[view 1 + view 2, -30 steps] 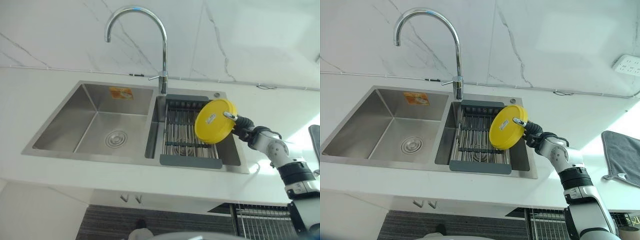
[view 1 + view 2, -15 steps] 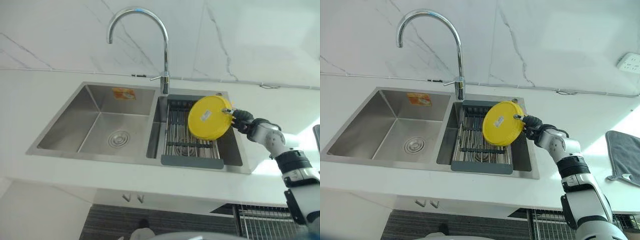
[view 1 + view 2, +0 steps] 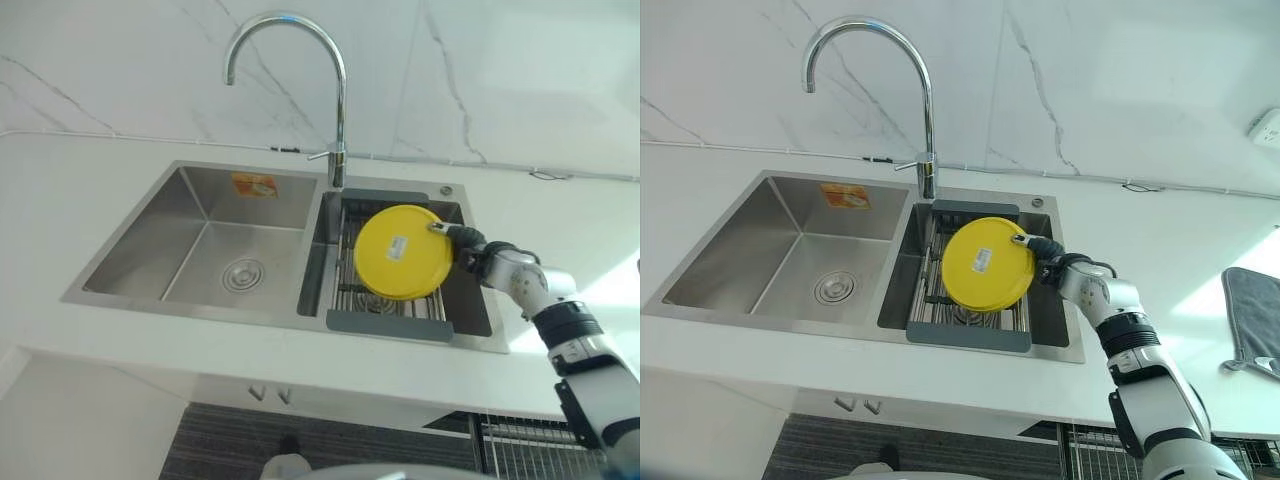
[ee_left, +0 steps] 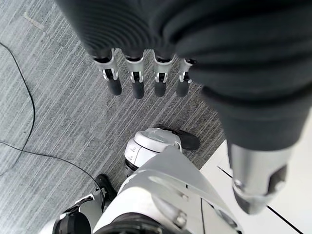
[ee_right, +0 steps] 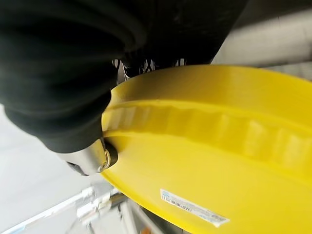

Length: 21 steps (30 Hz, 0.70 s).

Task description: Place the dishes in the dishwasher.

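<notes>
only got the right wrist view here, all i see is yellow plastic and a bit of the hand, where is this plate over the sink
Observer: The yellow plate is held tilted over the dish rack in the smaller basin, on the robot's right side of the sink.
Operator: is the hand actually gripping it
Observer: Yes, the right hand pinches the plate's rim on the side toward the robot's right, with the thumb on the labelled face.
Operator: what's the left hand doing
Observer: The left hand hangs down over grey carpet, fingers straight, holding nothing.
Operator: anything else near the sink
Observer: A grey cloth lies on the counter to the robot's right of the sink.
</notes>
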{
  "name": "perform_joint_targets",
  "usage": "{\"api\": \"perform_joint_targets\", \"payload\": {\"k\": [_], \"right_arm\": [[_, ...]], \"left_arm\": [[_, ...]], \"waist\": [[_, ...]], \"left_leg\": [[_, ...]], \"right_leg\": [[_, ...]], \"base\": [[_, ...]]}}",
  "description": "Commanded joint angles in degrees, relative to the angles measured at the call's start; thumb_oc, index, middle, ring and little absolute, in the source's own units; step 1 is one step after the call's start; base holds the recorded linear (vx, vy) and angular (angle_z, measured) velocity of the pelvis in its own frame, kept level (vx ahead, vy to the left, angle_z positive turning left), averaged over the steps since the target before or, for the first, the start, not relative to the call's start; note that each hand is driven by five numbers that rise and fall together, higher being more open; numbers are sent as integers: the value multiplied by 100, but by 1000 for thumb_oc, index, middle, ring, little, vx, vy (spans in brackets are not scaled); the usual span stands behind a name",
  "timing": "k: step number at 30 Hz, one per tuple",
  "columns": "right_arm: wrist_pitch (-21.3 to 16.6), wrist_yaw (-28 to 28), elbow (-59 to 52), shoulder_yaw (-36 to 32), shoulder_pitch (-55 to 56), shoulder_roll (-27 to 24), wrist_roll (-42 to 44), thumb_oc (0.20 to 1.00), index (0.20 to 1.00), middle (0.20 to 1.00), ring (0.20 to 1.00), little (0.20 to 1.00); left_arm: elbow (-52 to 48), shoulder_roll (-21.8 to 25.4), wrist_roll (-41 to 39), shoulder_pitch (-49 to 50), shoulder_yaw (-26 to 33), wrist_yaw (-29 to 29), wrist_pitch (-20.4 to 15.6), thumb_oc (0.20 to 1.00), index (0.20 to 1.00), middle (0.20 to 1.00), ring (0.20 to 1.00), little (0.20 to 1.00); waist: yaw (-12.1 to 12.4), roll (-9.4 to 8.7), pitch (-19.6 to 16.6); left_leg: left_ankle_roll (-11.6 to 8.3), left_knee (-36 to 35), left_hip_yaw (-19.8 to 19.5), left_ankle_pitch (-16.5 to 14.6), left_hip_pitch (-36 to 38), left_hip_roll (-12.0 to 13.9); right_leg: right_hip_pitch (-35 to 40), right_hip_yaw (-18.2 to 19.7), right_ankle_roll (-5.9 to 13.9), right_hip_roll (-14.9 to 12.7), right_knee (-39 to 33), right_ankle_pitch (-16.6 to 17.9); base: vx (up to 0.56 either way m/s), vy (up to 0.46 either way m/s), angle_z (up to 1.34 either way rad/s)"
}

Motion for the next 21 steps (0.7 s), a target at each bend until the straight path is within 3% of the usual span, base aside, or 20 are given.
{"api": "perform_joint_targets", "payload": {"k": [1, 5, 8, 13, 17, 18, 21], "right_arm": [[-566, 241, -414, -294, -346, -98, 844, 200, 200, 200, 200, 200], [-786, 110, -1127, -462, 12, 151, 1537, 200, 200, 200, 200, 200], [-1228, -86, -1744, -683, 325, 369, 1995, 200, 200, 200, 200, 200], [-1579, -266, -2678, -1039, 997, 576, 1865, 200, 200, 200, 200, 200], [-1792, -497, -3280, -1392, 1402, 346, 1520, 200, 200, 200, 200, 200], [-1848, -572, -3441, -1501, 1490, 221, 1361, 200, 200, 200, 200, 200], [-2089, -618, -3599, -1680, 1495, -13, 1232, 200, 200, 200, 200, 200]], "left_arm": [[384, -8, -14, -235, -446, -30, 4, 1000, 1000, 1000, 1000, 1000], [301, -15, -1, -160, -371, -96, -27, 1000, 1000, 1000, 1000, 1000], [261, -34, 33, -110, -352, -135, -108, 1000, 1000, 1000, 1000, 1000], [55, -82, 26, 56, -261, -84, -100, 1000, 1000, 1000, 1000, 1000], [-100, -170, -156, 223, -90, -187, -307, 1000, 1000, 1000, 1000, 1000], [-253, -215, -167, 245, -103, -216, -418, 1000, 1000, 1000, 1000, 1000], [-959, -500, -621, 332, -114, -216, -726, 1000, 1000, 1000, 1000, 1000]], "waist": [[197, 275, -90], [119, 312, -107], [38, 355, -111], [-143, 465, -115], [-325, 548, -76], [-347, 564, -38], [-248, 465, 128]], "left_leg": [[-518, 49, 456, -365, 425, 705], [-532, 49, 534, -330, 434, 770], [-543, 49, 612, -298, 438, 824], [-562, 49, 781, -236, 457, 903], [-572, 49, 908, -177, 489, 850], [-557, 82, 818, -125, 482, 771], [-321, 722, -154, -722, 284, 261]], "right_leg": [[-74, -147, 103, -231, -2, -346], [-86, -126, 85, -203, -2, -361], [-104, -119, 62, -176, -2, -374], [-175, -49, 29, -124, -2, -386], [-326, 186, -41, -16, -2, -404], [-361, 315, -60, 21, -2, -411], [-511, 940, -87, 21, -2, -364]], "base": [[-20, -37, 0], [-5, -65, -2], [-9, -90, -3], [-12, -130, -7], [-16, -51, -13], [-76, 100, -14], [-113, 251, -22]]}}
